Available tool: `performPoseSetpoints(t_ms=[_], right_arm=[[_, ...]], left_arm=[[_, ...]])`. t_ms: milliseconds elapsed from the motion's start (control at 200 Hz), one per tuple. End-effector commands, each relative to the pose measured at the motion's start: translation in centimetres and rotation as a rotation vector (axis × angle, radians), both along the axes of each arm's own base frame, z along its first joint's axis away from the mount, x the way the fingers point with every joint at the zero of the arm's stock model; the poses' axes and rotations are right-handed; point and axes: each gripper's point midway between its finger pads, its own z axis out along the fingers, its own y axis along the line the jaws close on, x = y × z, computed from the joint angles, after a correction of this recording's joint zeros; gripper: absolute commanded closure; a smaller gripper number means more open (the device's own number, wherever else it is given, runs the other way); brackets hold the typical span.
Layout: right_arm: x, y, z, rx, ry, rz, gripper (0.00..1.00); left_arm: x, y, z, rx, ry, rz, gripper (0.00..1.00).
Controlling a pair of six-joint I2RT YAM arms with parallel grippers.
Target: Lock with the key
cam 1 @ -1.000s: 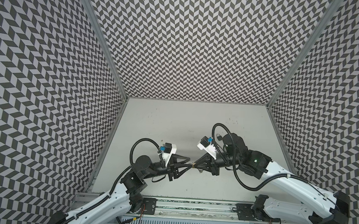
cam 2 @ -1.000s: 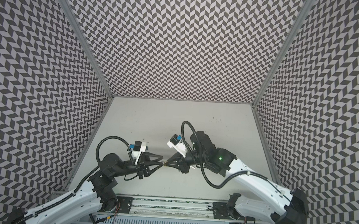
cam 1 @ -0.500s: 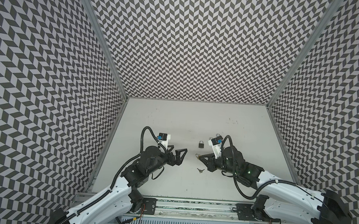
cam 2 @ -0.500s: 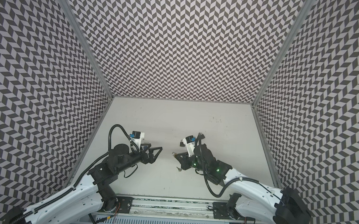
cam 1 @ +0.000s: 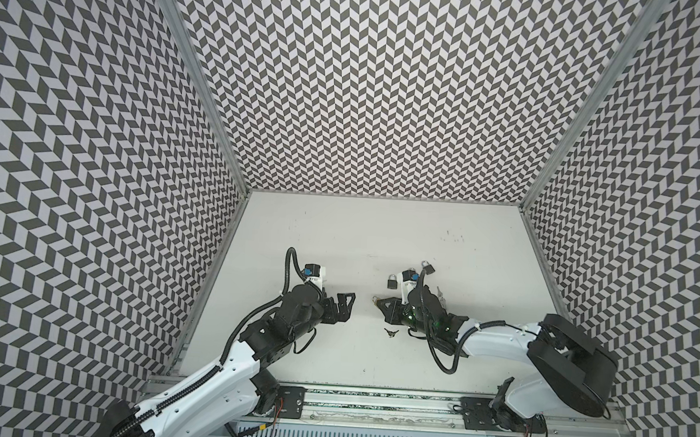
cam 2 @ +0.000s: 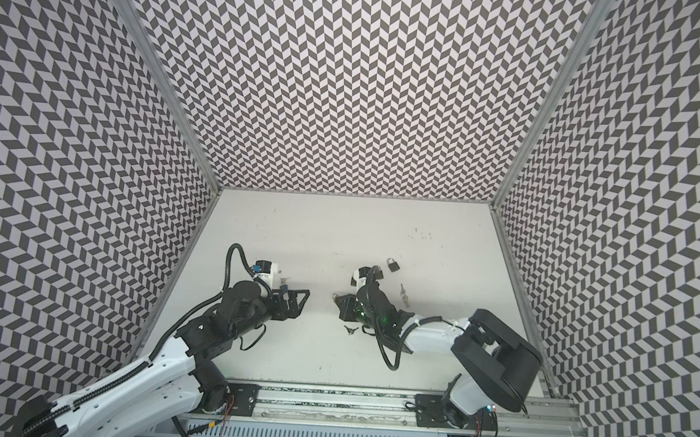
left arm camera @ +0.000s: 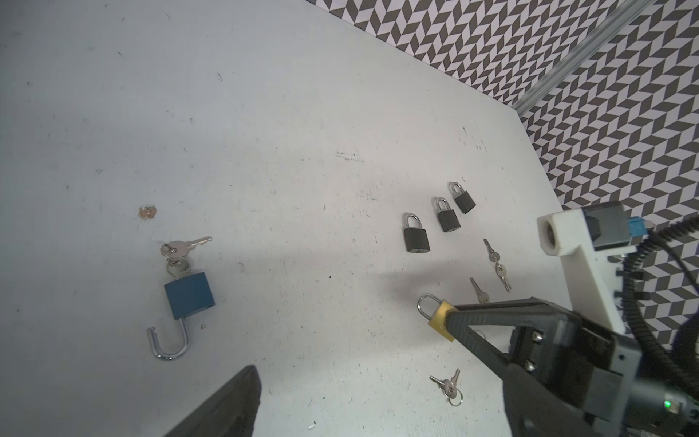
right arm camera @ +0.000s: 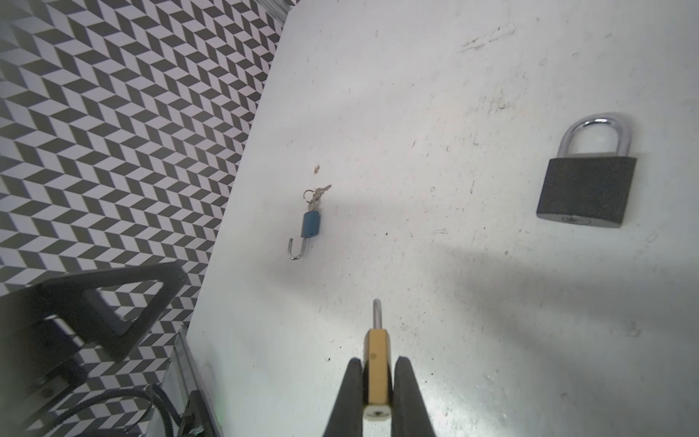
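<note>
- The right gripper (right arm camera: 378, 364) is squeezing the gold lock (right arm camera: 376, 378) by its body. The lock's loop (left arm camera: 429, 306) looks shut.
- The left gripper (cam 1: 346, 314) is wide open and holds nothing.
- Two keys (left arm camera: 448, 386) on a ring lie flat on the table (left arm camera: 302, 113), near the right gripper. Nothing touches them.
- A blue lock (left arm camera: 189, 299) lies well apart, with its loop open and a key stuck in it.
- Three black locks (left arm camera: 416, 238) lie shut in a row, with spare keys (left arm camera: 495, 265) beside them.

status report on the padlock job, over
Status: left gripper open, empty; right gripper shut on brass padlock. Loose on table beside it: key pair, ungripped. Nothing between key pair and left gripper.
</note>
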Motion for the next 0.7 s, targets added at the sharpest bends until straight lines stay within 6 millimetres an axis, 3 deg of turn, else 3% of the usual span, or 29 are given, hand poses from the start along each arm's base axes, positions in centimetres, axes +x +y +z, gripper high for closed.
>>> performPoseSetpoints(t_ms=[0,375,691], right_arm=[[2.3,1.5,2.3,0.107,-0.057,-0.069,1.00],[4.6,1.8,-1.3,0.048,-0.027,-0.162,1.00],[5.3,1.0,-2.7,0.033,-0.008,-0.208,1.00]], left_arm=[[0.2,0.7,1.4,-0.040,-0.016,0.051,0.00],[-0.2,0.8,1.6,-0.050,-0.001,0.046,0.00],[-0.2,0.8,1.6,-0.051,0.002,0.045,0.00]])
